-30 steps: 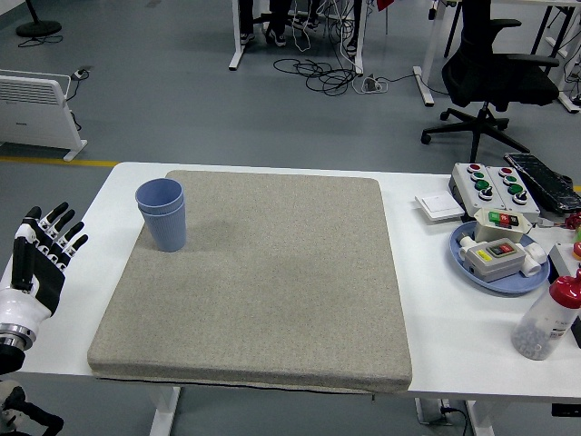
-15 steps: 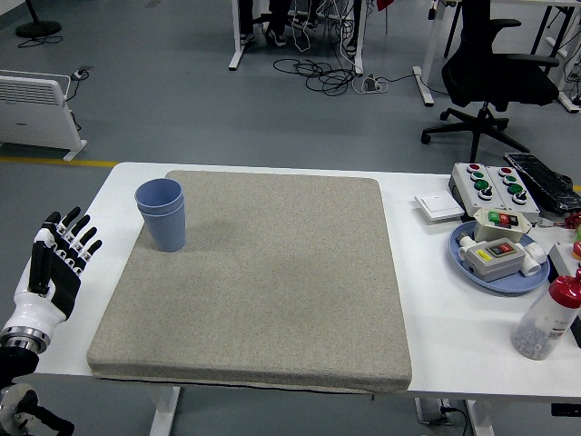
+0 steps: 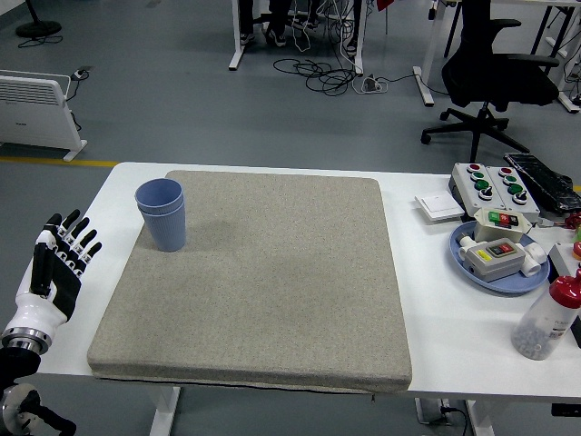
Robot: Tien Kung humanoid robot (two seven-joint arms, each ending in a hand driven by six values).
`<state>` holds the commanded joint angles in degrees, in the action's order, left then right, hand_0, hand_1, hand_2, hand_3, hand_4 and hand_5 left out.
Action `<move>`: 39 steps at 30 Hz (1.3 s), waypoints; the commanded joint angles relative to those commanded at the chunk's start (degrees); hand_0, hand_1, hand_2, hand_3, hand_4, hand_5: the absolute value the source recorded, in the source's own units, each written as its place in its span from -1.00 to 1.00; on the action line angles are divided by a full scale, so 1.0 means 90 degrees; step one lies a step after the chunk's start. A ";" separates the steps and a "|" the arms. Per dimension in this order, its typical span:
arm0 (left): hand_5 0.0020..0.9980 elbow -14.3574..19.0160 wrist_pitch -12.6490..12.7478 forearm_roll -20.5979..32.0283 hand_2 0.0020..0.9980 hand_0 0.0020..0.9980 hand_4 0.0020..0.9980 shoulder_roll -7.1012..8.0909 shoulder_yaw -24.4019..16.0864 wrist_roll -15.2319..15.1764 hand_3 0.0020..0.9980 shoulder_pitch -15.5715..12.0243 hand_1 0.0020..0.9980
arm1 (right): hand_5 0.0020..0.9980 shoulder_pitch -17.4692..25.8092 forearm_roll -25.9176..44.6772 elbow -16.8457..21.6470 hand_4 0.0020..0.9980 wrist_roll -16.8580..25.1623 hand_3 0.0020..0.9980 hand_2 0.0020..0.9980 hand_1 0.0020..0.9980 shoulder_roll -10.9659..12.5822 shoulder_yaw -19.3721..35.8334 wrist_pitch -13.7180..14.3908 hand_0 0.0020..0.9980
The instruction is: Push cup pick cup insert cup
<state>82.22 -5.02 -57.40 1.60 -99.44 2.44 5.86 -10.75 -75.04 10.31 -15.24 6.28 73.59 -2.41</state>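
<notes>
Two blue cups (image 3: 162, 213), one nested inside the other, stand upright at the far left of the grey mat (image 3: 263, 282). My left hand (image 3: 56, 268) hovers at the table's left edge, well below and left of the cups, with its fingers spread and pointing up and nothing in them. The right arm does not show.
On the right side of the table are a blue plate (image 3: 495, 263) with switch boxes, a button box (image 3: 493, 185), a white pad (image 3: 440, 208) and a clear bottle with a red cap (image 3: 548, 319). An office chair (image 3: 495, 68) stands behind the table.
My left hand has moved a little right and down over the table's left edge during the last second, then held still. The cups have not moved.
</notes>
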 joint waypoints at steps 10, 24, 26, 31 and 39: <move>1.00 -0.0038 0.0062 -0.0002 1.00 0.90 0.24 -0.0006 0.0037 -0.0017 0.96 -0.0010 0.95 | 0.08 0.0013 0.0049 0.0000 -0.82 0.0004 0.16 0.34 0.32 0.0008 -0.0033 -0.0013 0.45; 1.00 -0.0054 0.0130 -0.0048 1.00 0.90 0.24 -0.0026 0.0042 -0.0059 0.97 -0.0043 0.95 | 0.09 0.0047 0.0031 0.0000 -0.81 0.0016 0.16 0.34 0.32 0.0015 -0.0050 -0.0009 0.45; 1.00 -0.0066 0.0147 -0.0046 1.00 0.90 0.24 -0.0032 0.0041 -0.0073 0.97 -0.0055 0.95 | 0.09 0.0052 0.0031 0.0000 -0.81 0.0018 0.16 0.34 0.32 0.0017 -0.0047 -0.0007 0.45; 1.00 -0.0096 0.0202 -0.0029 1.00 0.90 0.24 -0.0045 0.0046 -0.0127 0.97 -0.0057 0.95 | 0.09 0.0059 0.0051 0.0000 -0.81 0.0027 0.16 0.34 0.32 0.0031 -0.0073 -0.0009 0.45; 1.00 -0.0119 0.0239 -0.0055 1.00 0.90 0.24 -0.0055 0.0025 -0.0142 0.97 -0.0034 0.95 | 0.08 0.0018 0.0085 0.0000 -0.81 0.0036 0.16 0.34 0.32 0.0039 -0.0083 -0.0008 0.45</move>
<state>81.15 -2.87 -57.89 1.11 -99.22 1.17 5.56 -10.59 -74.28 10.31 -14.91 6.63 72.84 -2.49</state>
